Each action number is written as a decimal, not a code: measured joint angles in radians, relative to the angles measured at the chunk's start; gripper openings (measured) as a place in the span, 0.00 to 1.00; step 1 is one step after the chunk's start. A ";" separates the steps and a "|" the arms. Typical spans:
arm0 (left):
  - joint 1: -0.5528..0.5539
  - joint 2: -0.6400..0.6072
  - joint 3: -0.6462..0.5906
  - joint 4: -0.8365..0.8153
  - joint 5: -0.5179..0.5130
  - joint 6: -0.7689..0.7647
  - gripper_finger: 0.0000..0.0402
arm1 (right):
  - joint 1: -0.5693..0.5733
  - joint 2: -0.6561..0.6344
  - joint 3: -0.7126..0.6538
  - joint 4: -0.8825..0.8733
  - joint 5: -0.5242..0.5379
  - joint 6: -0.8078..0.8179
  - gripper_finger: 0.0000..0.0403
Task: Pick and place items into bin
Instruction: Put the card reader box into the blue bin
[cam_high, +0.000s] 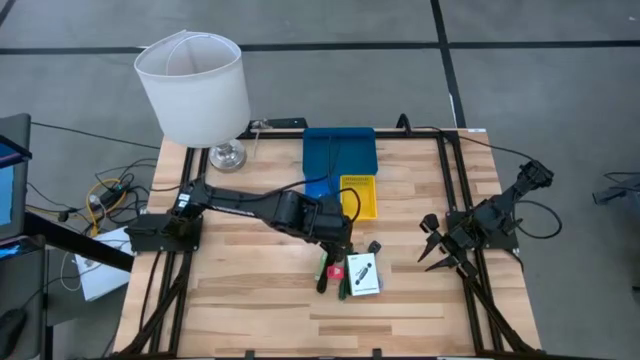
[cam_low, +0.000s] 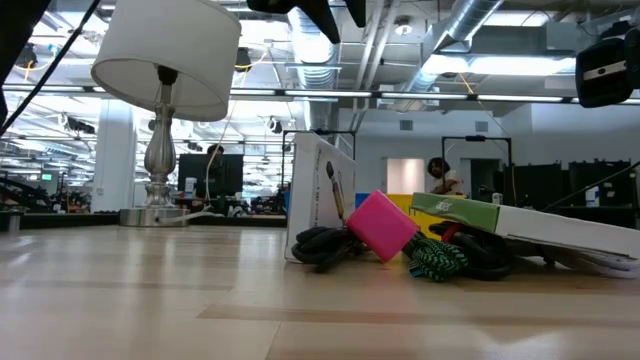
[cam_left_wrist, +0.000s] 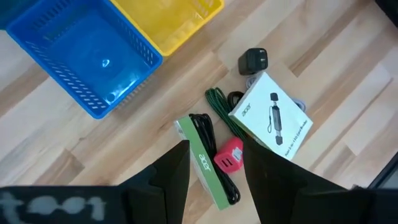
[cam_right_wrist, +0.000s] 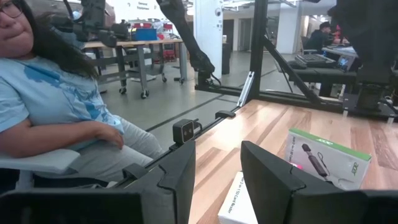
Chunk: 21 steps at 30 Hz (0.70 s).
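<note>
- The left arm's fingers (cam_left_wrist: 214, 177) are hanging parted and empty above the pale green flat box (cam_left_wrist: 205, 163), the small pink-red block (cam_left_wrist: 229, 155) and the white printed card box (cam_left_wrist: 272, 116).
- Those items are lying clustered on the wooden bench (cam_high: 250, 285), near the blue and yellow plastic trays (cam_high: 340, 152).
- The right arm's fingers (cam_high: 437, 252) are idling slightly parted at the bench's right edge.

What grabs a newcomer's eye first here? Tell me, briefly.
Probably the big white lampshade at the table's far left corner, then the blue tray with a yellow tray joined to it at the far middle. Next, the left gripper, fingers apart, hovers over a heap near the middle: white box, red piece, green strip. The right gripper waits at the right edge.
</note>
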 joint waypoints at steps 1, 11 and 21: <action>-0.001 0.005 0.002 0.006 0.003 -0.004 0.34 | 0.000 0.000 0.000 0.000 0.000 0.000 0.31; -0.003 0.096 -0.001 -0.005 0.121 0.002 0.34 | 0.000 0.000 0.000 0.001 0.000 0.000 0.31; -0.003 0.128 0.000 -0.034 0.137 0.020 0.34 | 0.000 0.014 0.000 -0.001 0.000 0.000 0.31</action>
